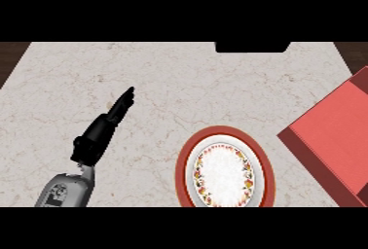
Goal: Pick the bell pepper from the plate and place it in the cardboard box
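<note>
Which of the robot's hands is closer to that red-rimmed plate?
Left. The left hand lies open on the counter, out to the left of the plate and a little farther back, not touching it. The right hand shows nowhere in this view, so only the left can be placed.

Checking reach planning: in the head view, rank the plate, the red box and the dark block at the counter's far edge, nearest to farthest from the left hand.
From the left hand, fingers straight:
1. Plate, to its right, near the lower edge. No bell pepper shows on it.
2. Dark block, far edge, up and right.
3. Red box, at the right edge, farthest.
</note>
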Robot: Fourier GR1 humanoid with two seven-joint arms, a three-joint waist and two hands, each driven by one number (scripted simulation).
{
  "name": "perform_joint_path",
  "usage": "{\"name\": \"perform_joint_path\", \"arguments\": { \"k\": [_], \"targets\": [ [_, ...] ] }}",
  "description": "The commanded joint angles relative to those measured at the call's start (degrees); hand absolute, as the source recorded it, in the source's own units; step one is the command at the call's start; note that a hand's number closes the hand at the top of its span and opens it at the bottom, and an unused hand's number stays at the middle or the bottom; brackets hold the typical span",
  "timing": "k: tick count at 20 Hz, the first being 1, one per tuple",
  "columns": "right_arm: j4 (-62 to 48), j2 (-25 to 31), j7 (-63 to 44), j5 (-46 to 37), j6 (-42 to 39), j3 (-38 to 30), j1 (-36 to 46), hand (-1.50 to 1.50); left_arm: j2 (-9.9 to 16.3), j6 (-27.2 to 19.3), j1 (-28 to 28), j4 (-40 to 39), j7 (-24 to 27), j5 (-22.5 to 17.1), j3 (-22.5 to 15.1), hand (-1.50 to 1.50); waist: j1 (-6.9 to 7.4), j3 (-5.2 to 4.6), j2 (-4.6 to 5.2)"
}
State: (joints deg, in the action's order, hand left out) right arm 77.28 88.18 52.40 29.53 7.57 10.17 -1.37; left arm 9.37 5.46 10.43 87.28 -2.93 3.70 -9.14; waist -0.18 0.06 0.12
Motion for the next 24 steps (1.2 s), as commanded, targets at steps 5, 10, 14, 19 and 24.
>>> {"name": "perform_joint_path", "arguments": {
  "k": [5, 10, 14, 19, 24],
  "targets": [
    [-6.68, -11.32, -5.40, -15.11, -2.48, 3.46, 11.39, 1.50, -0.18, 2.16, 1.04, -0.89, 0.64, 0.10, 0.74, 0.00, 1.76, -0.05, 0.25],
    [-11.85, -17.01, -10.00, -16.39, -8.52, 8.30, 12.55, -1.50, -2.86, 0.49, 2.66, 0.85, -3.67, 1.35, -1.49, 0.00, 2.05, -0.01, 0.30],
    [-16.82, -22.11, -13.57, -21.01, -15.49, 10.19, 21.39, -1.50, -1.63, 1.50, 3.29, -2.00, -0.72, 1.04, 0.81, 0.00, 1.96, -0.04, 0.28],
    [-27.73, -29.62, -5.47, -19.07, -21.45, 7.49, 24.50, -1.50, -1.47, 2.68, 2.78, -2.32, -0.09, 0.61, 1.00, 0.00, 1.67, 0.02, 0.27],
    [-35.72, -29.87, -6.90, -5.84, -33.23, -1.40, 28.34, -1.50, -1.67, 2.19, 2.77, -0.18, -2.40, 0.83, 0.75, 0.00, 1.88, 0.07, 0.24]
  ]
}}
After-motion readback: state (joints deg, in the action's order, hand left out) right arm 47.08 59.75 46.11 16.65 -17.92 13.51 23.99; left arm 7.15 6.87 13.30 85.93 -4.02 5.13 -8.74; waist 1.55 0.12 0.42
